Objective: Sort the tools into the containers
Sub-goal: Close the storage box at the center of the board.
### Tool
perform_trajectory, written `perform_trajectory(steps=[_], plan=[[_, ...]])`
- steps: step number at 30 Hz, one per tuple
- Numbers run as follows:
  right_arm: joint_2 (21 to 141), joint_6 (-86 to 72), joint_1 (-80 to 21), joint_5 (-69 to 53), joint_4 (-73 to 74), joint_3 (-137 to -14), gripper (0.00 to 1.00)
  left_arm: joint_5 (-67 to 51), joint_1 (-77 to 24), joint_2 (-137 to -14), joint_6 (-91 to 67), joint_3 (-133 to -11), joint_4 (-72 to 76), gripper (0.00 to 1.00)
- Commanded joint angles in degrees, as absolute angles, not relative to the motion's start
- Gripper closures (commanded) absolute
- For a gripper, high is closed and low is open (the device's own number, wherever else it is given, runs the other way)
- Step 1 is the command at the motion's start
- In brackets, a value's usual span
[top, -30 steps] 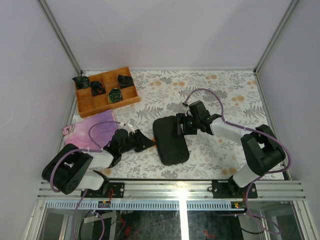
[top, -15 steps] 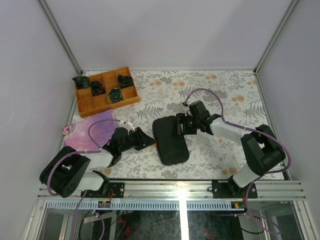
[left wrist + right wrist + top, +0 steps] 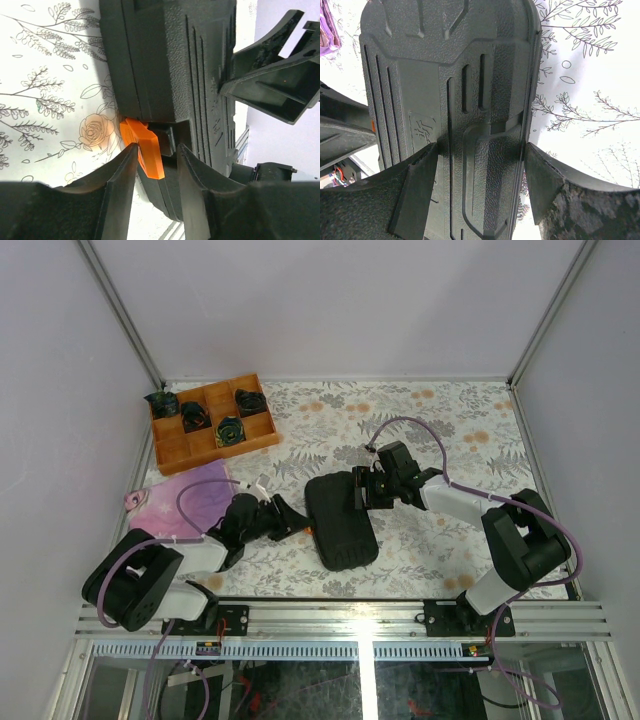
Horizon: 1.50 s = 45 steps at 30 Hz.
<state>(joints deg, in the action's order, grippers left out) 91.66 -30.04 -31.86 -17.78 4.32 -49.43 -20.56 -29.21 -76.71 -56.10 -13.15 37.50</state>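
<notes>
The black case (image 3: 342, 522) lies shut in the middle of the table and fills both wrist views (image 3: 170, 65) (image 3: 450, 100). At its left edge my left gripper (image 3: 291, 514) (image 3: 156, 160) stands open. The case's small orange tab (image 3: 144, 148) is between the fingers and touches the left finger (image 3: 117, 180). My right gripper (image 3: 361, 492) (image 3: 481, 165) is open wide over the case's far right part. One finger (image 3: 420, 185) rests on the lid and the other (image 3: 545, 185) stands just off the case's edge. No tools are in view.
An orange-brown wooden divided tray (image 3: 262, 440) with a few dark bundles stands at the back left. A purple cloth (image 3: 190, 495) lies beside my left arm. Metal frame posts and walls close in the table's sides.
My left gripper's jaws have spread wider around the orange tab, and the left wrist has shifted slightly. The right arm and the case have not moved.
</notes>
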Motion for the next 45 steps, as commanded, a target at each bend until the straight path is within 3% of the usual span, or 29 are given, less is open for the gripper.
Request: perform_trajectory(steps=[1, 17, 20, 25, 45], plan=[[94.98, -25.93, -32.78, -13.07, 10.66, -47.51, 0.51, -19.46, -29.37, -77.57, -55.03, -14.38, 36.66, 0.66], [96.49, -25.93, -32.78, -13.1, 10.66, -47.45, 0.52, -14.16, -29.36, -75.31, -52.2, -16.5, 23.99, 0.85], [96.67, -25.99, -32.78, -13.23, 10.56, -47.49, 0.52, -12.4, -29.36, -74.19, -51.07, -17.36, 19.59, 0.85], [96.79, -26.02, -32.78, -13.36, 10.46, -47.61, 0.52, -10.99, -29.42, -73.65, -50.75, -17.33, 16.99, 0.76], [97.03, -25.64, -32.78, -13.62, 10.84, -48.16, 0.52, -16.56, -29.4, -75.78, -54.91, -15.37, 29.42, 0.77]])
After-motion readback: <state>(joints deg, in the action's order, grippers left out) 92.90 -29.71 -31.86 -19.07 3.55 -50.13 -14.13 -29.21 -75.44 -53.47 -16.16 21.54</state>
